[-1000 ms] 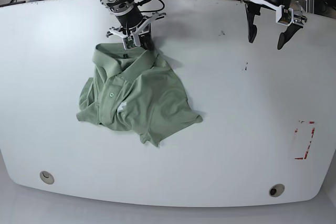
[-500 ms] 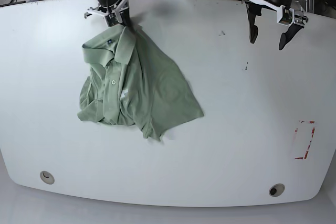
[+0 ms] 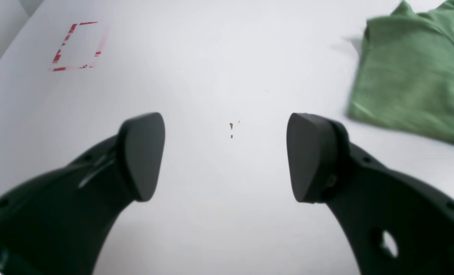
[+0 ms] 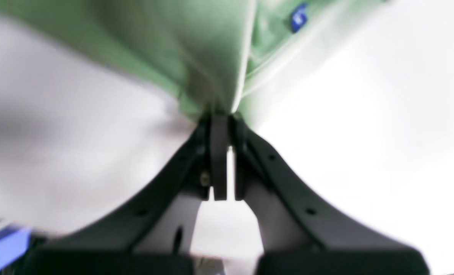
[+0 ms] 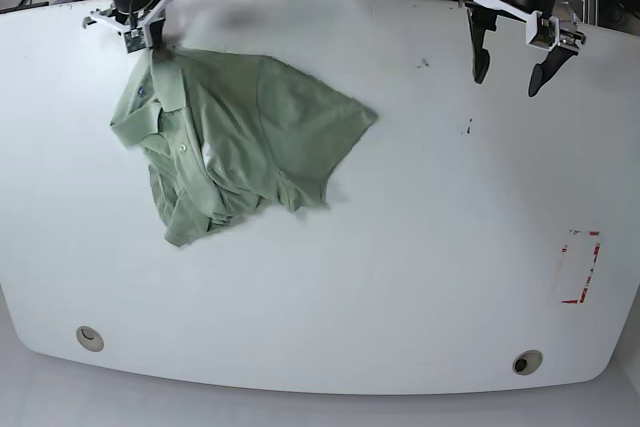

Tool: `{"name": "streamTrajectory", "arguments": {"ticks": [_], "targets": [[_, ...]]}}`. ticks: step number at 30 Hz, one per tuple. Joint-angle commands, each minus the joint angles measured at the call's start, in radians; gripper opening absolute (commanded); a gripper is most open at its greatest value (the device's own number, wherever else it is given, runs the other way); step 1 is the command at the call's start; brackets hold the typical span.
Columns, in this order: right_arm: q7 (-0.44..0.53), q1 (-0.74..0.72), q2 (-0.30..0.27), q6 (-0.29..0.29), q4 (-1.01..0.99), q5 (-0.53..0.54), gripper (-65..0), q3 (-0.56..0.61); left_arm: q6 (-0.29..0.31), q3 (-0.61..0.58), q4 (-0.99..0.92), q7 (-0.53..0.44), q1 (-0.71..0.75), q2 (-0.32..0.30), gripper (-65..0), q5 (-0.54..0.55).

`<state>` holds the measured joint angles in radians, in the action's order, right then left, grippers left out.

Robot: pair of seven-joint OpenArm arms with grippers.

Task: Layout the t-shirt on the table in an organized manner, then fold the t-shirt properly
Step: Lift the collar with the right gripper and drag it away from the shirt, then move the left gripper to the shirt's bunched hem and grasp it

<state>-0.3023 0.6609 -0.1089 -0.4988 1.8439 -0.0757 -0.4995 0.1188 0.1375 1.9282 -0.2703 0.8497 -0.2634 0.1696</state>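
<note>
One soft knit t-shirt (image 5: 235, 137) — rumpled — pinched by right hand (image 5: 139, 39).

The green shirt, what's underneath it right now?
Only the white table shows around and under the shirt. The right gripper pinches its far edge. Anything beneath the bunched fabric is hidden.

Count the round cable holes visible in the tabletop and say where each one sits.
2. One hole sits near the table's front edge at the base view's left; the other hole sits near the front edge at its right. The shirt could hide more.
</note>
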Motion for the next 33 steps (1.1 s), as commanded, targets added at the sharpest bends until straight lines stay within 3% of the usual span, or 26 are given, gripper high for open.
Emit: {"name": "streamTrajectory", "arguments": {"ticks": [1, 7, 14, 19, 33], "targets": [[0.021, -0.030, 0.007, -0.057, 0.024, 0.007, -64.8, -0.052, -0.003, -0.014, 0.014, -0.028, -0.007, -0.004, -19.7, 0.002], [-0.047, -0.117, 0.007, -0.199, 0.076, 0.012, -65.0, -0.150, -0.003, -0.042, 0.014, -0.028, -0.016, -0.003, -19.7, -0.064], [-0.120, -0.252, 0.001, -0.199, 0.102, 0.004, -65.0, -0.209, -0.003, -0.106, 0.012, -0.028, -0.030, -0.003, -19.7, -0.121], [-0.165, -0.355, -0.033, -0.199, 0.060, 0.001, -65.0, -0.239, -0.003, -0.143, 0.012, -0.014, -0.073, -0.003, -19.7, -0.127], [-0.194, -0.497, -0.186, -0.199, -0.169, 0.001, -65.0, -0.360, -0.003, -0.223, 0.014, 0.211, -0.206, -0.003, -19.7, -0.121]]}}
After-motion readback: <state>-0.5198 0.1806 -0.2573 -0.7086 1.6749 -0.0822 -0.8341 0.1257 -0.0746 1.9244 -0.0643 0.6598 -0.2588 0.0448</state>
